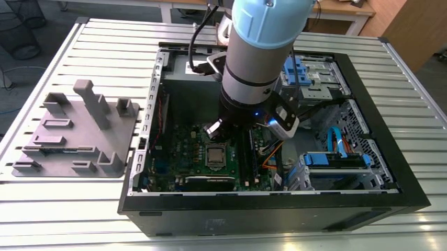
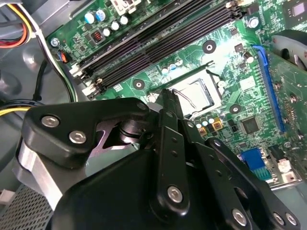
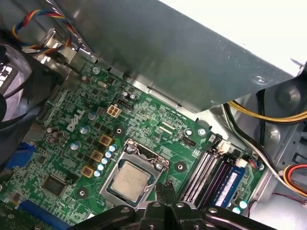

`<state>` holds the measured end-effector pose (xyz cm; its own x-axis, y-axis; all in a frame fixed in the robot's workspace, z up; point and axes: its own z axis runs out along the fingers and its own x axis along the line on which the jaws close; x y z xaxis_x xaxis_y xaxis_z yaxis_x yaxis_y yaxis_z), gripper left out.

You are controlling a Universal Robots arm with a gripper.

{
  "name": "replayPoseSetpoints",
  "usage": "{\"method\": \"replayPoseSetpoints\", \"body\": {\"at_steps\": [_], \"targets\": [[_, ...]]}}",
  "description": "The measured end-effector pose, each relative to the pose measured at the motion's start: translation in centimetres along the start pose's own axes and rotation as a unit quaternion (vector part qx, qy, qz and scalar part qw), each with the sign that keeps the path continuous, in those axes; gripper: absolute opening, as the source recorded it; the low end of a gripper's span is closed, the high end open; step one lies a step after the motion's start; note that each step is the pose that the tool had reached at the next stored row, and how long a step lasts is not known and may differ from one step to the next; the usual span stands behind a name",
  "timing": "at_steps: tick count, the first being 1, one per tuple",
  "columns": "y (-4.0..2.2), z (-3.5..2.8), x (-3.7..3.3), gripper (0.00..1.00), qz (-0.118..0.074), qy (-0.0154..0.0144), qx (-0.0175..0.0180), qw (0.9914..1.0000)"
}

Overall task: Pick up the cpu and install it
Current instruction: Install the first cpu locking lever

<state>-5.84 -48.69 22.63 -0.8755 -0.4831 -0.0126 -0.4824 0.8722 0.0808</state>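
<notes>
CPU seated in the socket; gripper poised just above the board

The cpu [image 3: 130, 179], a flat square with a dull silvery-grey metal top, lies inside the metal-framed socket [image 3: 132, 153] on the green motherboard [image 3: 158, 122], in the front-left part of the open computer case [image 1: 391, 157] in the exterior view; the gripper [image 3: 165, 189] hangs close beside it with its black matte fingers pressed together, nothing between them; in my judgement the main risk is the fingertips or linkage catching the socket's thin wire lever [image 2: 180, 81] or the black memory slots [image 2: 158, 40] just beside it, since the tall capacitors and connectors crowd the space; a skewed chip could bend fine contacts; the grey plastic holder tray [image 1: 73, 133] sits on the ribbed table [image 1: 91, 209] at the exterior view's left.
</notes>
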Motion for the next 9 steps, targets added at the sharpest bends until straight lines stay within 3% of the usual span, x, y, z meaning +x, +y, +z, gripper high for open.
{"method": "replayPoseSetpoints", "body": {"at_steps": [9], "targets": [[0.03, 0.82, 0.30, 0.11, 0.018, 0.0006, 0.0043, 0.99982]]}}
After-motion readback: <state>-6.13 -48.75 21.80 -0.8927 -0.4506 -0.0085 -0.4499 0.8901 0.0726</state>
